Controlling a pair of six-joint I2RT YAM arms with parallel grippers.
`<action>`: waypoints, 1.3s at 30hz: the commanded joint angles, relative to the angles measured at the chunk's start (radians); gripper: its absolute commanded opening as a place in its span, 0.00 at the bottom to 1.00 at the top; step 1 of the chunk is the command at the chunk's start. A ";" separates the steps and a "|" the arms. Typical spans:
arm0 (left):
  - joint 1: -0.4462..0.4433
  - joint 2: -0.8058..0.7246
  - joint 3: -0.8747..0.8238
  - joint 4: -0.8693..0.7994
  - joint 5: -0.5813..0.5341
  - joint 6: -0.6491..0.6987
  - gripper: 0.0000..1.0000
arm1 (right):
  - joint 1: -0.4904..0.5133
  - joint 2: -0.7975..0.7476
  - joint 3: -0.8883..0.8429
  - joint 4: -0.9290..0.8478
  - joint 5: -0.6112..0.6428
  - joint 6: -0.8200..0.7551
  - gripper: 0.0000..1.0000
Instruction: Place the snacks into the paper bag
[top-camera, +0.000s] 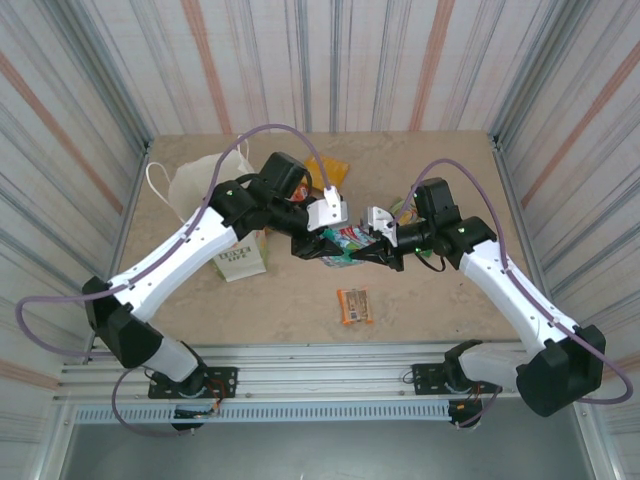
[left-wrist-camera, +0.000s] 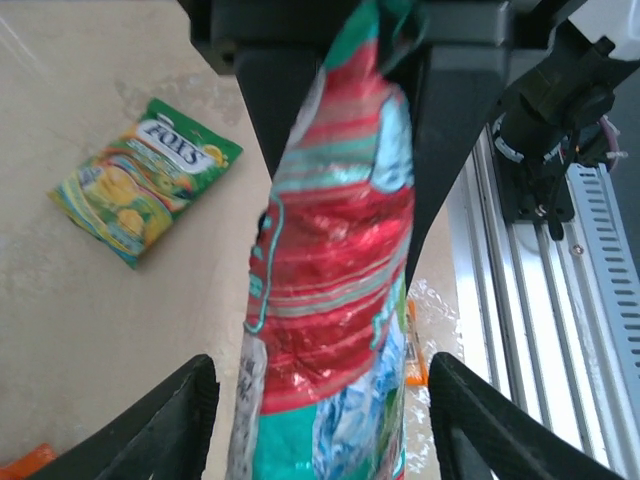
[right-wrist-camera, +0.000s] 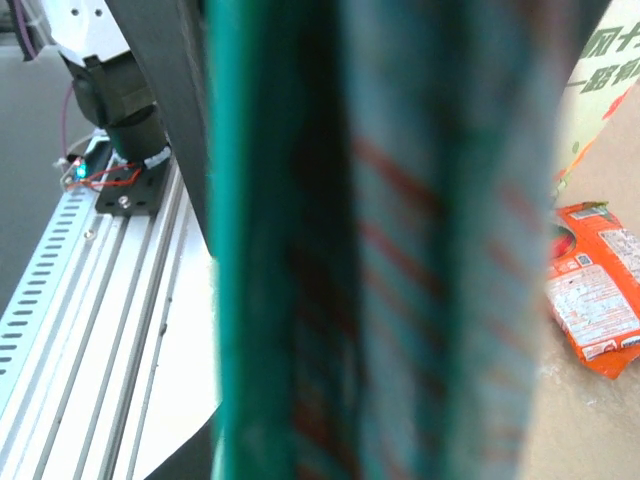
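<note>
The teal-red packet (top-camera: 345, 241) hangs above the table's middle between both grippers. My right gripper (top-camera: 374, 248) is shut on it; in the left wrist view its black fingers (left-wrist-camera: 268, 110) pinch the packet's (left-wrist-camera: 335, 250) top end. My left gripper (top-camera: 320, 244) is open, its fingers (left-wrist-camera: 165, 425) standing either side of the packet's lower end with gaps. Up close, the packet (right-wrist-camera: 400, 250) is a blur in the right wrist view. The cream paper bag (top-camera: 200, 180) lies at the back left behind the left arm.
On the table lie a green-white packet (top-camera: 243, 258), a yellow-orange packet (top-camera: 328, 170), a tiny orange bar pack (top-camera: 354, 305), a yellow-green packet (left-wrist-camera: 145, 190) and an orange packet (right-wrist-camera: 595, 290). Striped walls enclose the table; a metal rail (top-camera: 330, 365) runs along the near edge.
</note>
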 joint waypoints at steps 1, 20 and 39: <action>-0.007 0.016 0.014 -0.057 0.044 0.026 0.58 | 0.010 0.003 0.038 0.021 -0.044 -0.023 0.15; 0.009 -0.052 0.054 -0.087 -0.134 -0.131 0.13 | -0.007 -0.077 -0.059 0.358 0.163 0.403 0.58; 0.282 -0.134 0.388 -0.121 -0.623 -0.715 0.00 | -0.053 0.012 -0.018 0.374 0.309 0.873 0.68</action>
